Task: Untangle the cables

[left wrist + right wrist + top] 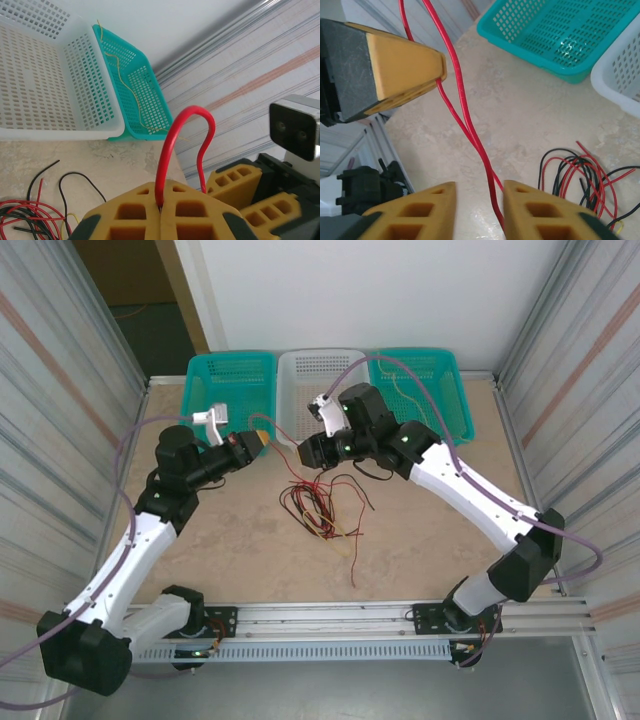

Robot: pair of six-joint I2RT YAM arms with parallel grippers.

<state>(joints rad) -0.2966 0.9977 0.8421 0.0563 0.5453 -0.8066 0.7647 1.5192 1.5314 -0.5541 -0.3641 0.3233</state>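
Left wrist: left claw (161, 196) is clamping the red cable (167, 150) to lift it clear; right claw (479, 192) is straddling it, parted

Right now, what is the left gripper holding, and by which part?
A red cable, pinched mid-length; a loop of it arches out past the shut fingers.
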